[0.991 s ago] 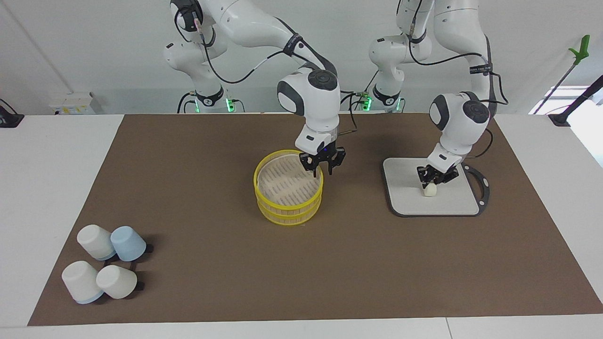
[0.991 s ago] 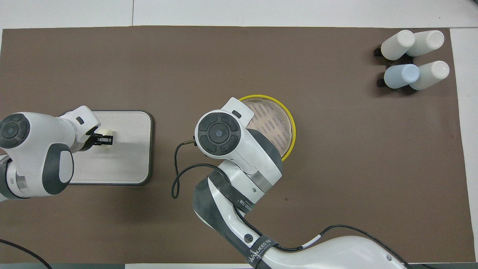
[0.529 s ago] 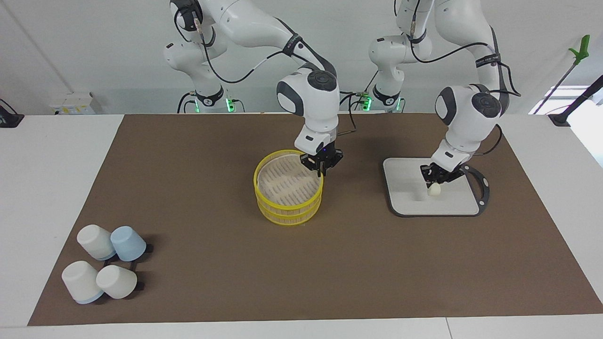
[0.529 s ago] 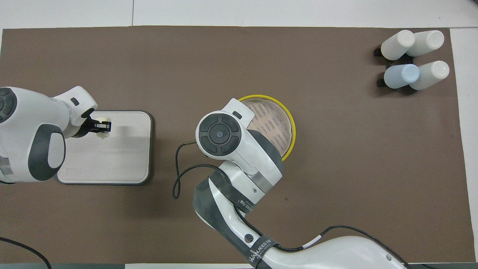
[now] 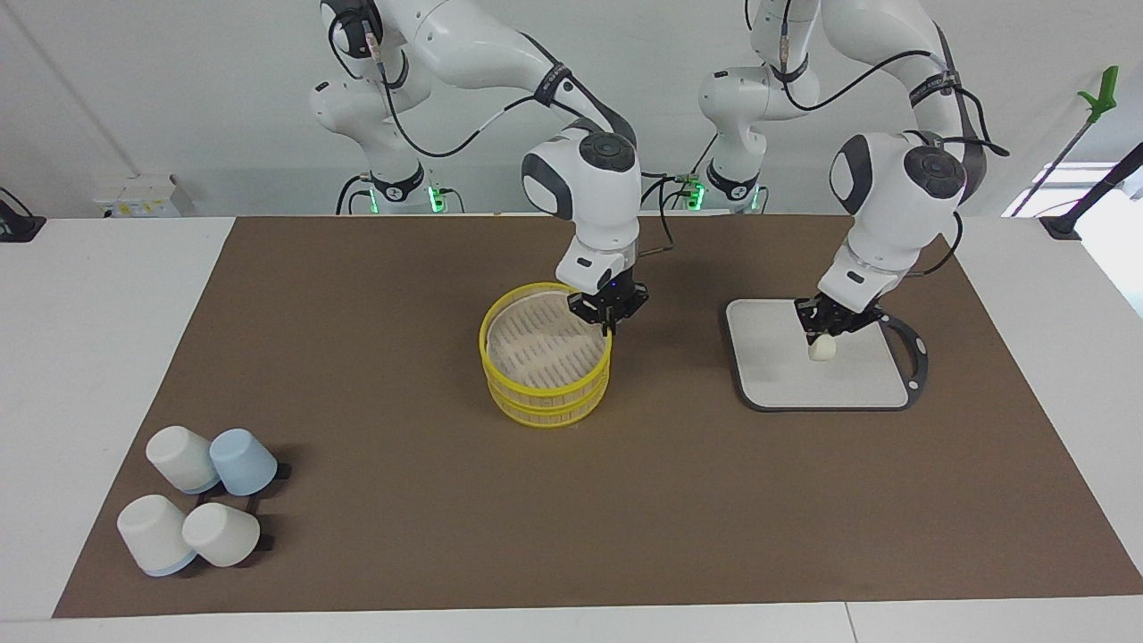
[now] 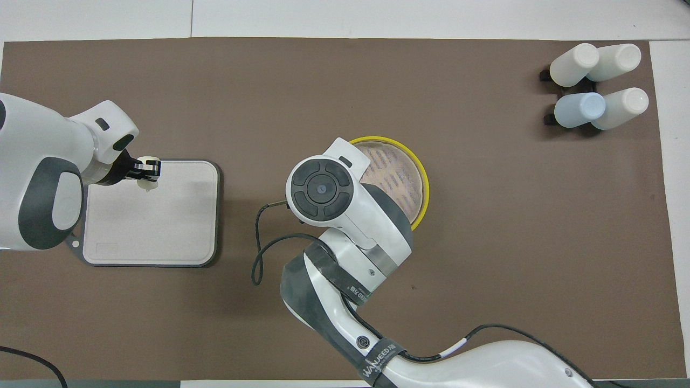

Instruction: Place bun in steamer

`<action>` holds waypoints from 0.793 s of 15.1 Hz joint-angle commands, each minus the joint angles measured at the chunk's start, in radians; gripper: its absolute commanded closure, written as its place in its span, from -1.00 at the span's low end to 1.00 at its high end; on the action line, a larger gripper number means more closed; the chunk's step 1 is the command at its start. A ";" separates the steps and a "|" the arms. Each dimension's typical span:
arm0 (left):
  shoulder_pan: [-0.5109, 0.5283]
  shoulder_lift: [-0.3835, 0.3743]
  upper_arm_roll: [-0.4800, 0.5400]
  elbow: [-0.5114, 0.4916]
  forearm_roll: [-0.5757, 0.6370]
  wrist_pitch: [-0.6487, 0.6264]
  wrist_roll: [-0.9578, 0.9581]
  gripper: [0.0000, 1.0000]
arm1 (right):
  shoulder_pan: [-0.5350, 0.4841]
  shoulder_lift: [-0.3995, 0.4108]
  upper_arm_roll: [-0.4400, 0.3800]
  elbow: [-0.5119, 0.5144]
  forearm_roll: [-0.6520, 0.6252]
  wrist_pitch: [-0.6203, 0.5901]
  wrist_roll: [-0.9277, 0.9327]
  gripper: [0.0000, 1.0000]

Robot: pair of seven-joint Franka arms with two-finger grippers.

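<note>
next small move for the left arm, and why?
Probably carry the bun across to the steamer. The left gripper is shut on the bun, lifted over the grey board; the steamer's top tier looks empty, and the right gripper is clamped on its rim.

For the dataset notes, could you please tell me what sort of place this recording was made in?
Most likely a robotics lab set up for a kitchen-style test. Two white arms are fixed at a white table under a brown mat, with props laid out: a steamer, a grey board and upturned cups.
</note>
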 commanded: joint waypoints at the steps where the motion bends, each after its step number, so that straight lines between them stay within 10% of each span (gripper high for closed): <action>1: -0.017 -0.011 0.008 0.005 -0.016 -0.024 -0.024 0.61 | -0.054 -0.025 -0.001 0.069 -0.006 -0.120 -0.097 1.00; 12: -0.287 0.029 0.002 0.127 -0.054 -0.022 -0.394 0.61 | -0.250 -0.098 -0.002 0.087 -0.002 -0.267 -0.451 1.00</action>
